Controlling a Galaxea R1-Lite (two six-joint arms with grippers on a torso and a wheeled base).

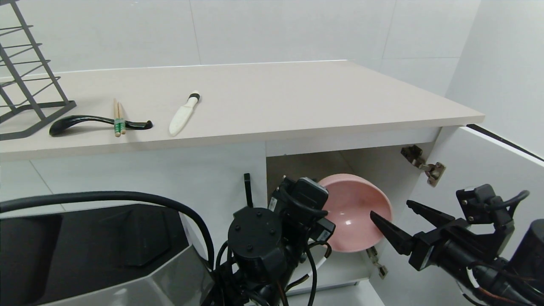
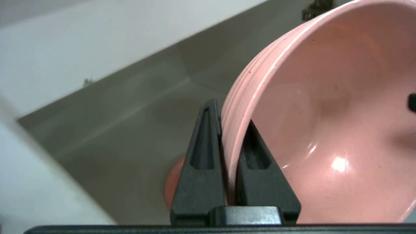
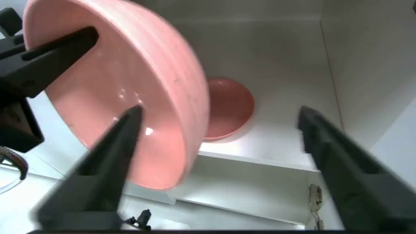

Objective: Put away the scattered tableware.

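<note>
Beige countertop (image 1: 297, 97), white tiled wall (image 1: 297, 29) | open cabinet (image 1: 299, 163) | left gripper (image 2: 229, 130) pinches pink bowl (image 1: 357, 212) rim | right gripper (image 1: 390, 209) spread

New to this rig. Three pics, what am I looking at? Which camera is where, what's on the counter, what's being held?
This is a wheeled robot with two arms, each ending in a two-finger gripper. The wide picture is taken by a camera on its head, looking down at a counter and the open cabinet under it. The other two pictures come from cameras on the wrists, so each one looks along its own arm's gripper.

The left gripper is shut on the rim of a pink bowl, which is held tilted at the cabinet's opening. The right gripper is open near the bowl and holds nothing. A smaller pink dish sits on the cabinet shelf.

On the counter lie a black ladle, a pair of chopsticks across its handle, and a white knife. A wire rack stands at the left end.
</note>
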